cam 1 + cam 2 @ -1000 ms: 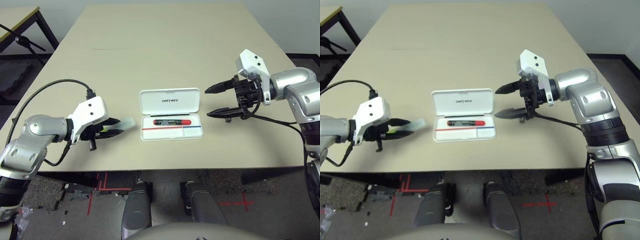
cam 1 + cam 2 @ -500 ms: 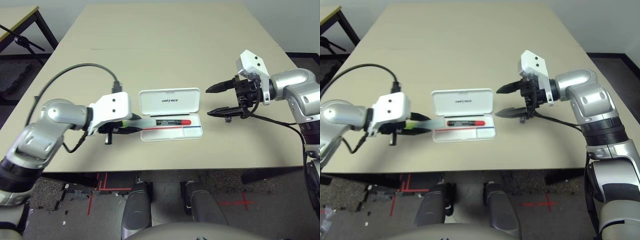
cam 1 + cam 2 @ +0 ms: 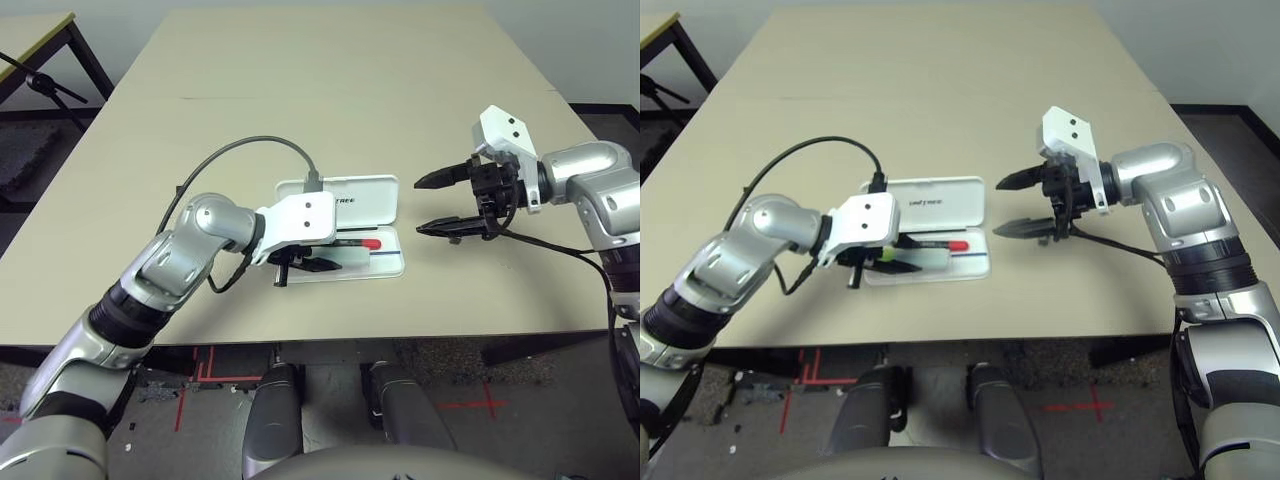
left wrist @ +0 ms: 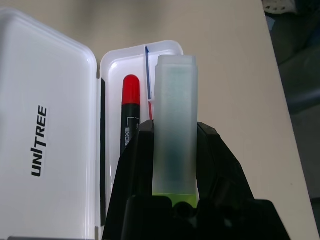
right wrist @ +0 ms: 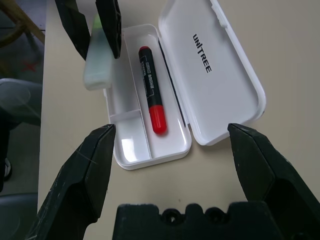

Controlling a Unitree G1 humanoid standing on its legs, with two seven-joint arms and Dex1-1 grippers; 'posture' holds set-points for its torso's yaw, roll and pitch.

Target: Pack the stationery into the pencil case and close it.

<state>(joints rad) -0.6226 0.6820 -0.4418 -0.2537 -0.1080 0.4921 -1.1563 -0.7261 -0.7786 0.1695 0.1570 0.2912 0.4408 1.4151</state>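
head views: my left claw (image 3: 322, 262) sits over the left end of the open pencil case (image 3: 385, 264), narrowed onto the light-green highlighter (image 3: 908, 262), which lies along the near strip of the tray. the red marker (image 3: 366, 243) lies in the tray's far strip, just beside the hinge, with its red end toward my right. the lid (image 3: 368, 195) lies flat on the worktop (image 3: 330, 90) behind the tray. my right claw (image 3: 433, 205) hangs off the case's right edge, apart from it, fingers spread wide and holding nothing. the worktop is bare beyond the lid and bare on the near side up to its front edge.

left wrist view: my two black fingers (image 4: 137, 165) press the sides of the highlighter (image 4: 175, 125); its pale cap juts past the tips and a green band shows at the finger roots. the cap is over the tray's near strip, close to the tray's near wall (image 4: 170, 47). the marker (image 4: 131, 112) lies alongside, with a slim gap between them. whether the highlighter touches the tray floor i cannot tell.

right wrist view: my right fingers (image 5: 87, 170) stand wide on either side of the case (image 5: 172, 150), touching nothing. the short partitioned pocket (image 5: 129, 137) at the tray's right end holds nothing i can make out. bare worktop lies round the case's rounded corners.
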